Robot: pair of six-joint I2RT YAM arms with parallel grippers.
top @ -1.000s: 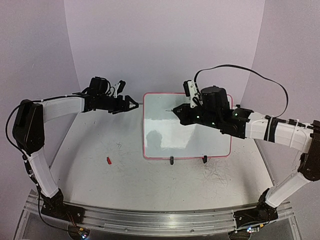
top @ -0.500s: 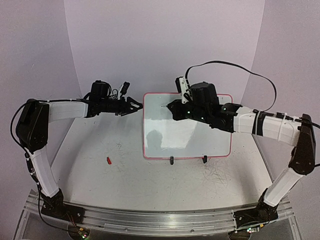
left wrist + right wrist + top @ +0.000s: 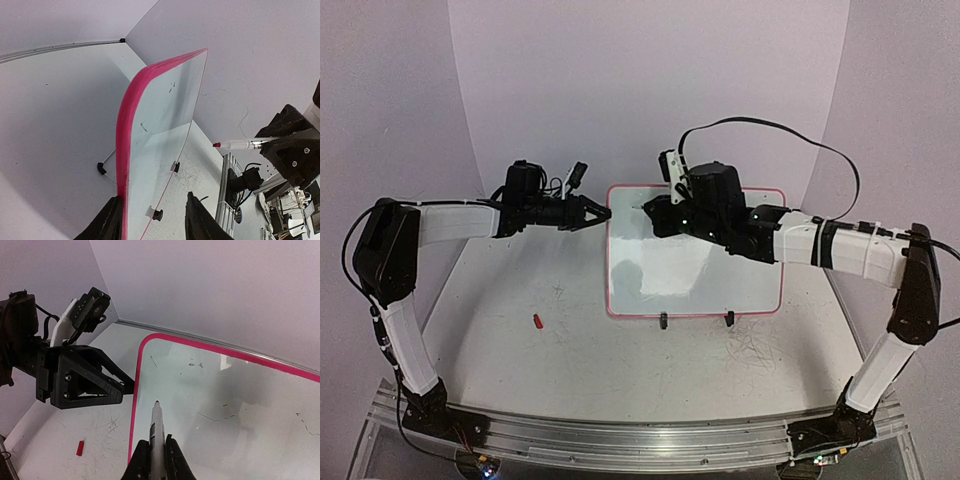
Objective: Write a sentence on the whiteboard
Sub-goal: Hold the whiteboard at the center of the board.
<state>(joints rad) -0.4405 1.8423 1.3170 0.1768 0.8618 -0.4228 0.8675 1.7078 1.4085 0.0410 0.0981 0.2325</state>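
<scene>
**At the far-left corner of the whiteboard (image 3: 705, 285): marker (image 3: 156, 420) poised, writing not begun**

Toward the far edge of the scuffed white tabletop (image 3: 570, 370), the whiteboard rests with two small black clip feet (image 3: 663, 321) at its near edge. Its face shows only faint grey smudges and a few dark flecks. No word of the sentence is legible in any view.

Left gripper (image 3: 152, 200): jaws spread wide, straddling the board's left edge near the far-left corner, one finger on each side of the rim. It is not closed on the board.

Right gripper (image 3: 156, 442): clenched on the marker, barrel projecting forward between the fingers. The nib is over the board, just inside the left rim. From the left wrist view the nib appears to stand off the surface; contact is not confirmed.

Assessment: the step in hand is the approach to the first stroke. The next move calls for lowering the nib to light contact where the first line starts. Closing the left jaws on the rim would probably be needed too, since a thin board on feet may slide under pen pressure.

Materials: the board is thin, rigid and glossy, with rounded corners and a red-pink rim. The marker is slender, with a pale translucent barrel and a red nib. A small red cap (image 3: 537, 321) lies on the tabletop, well apart from the board's near-left corner.
</scene>
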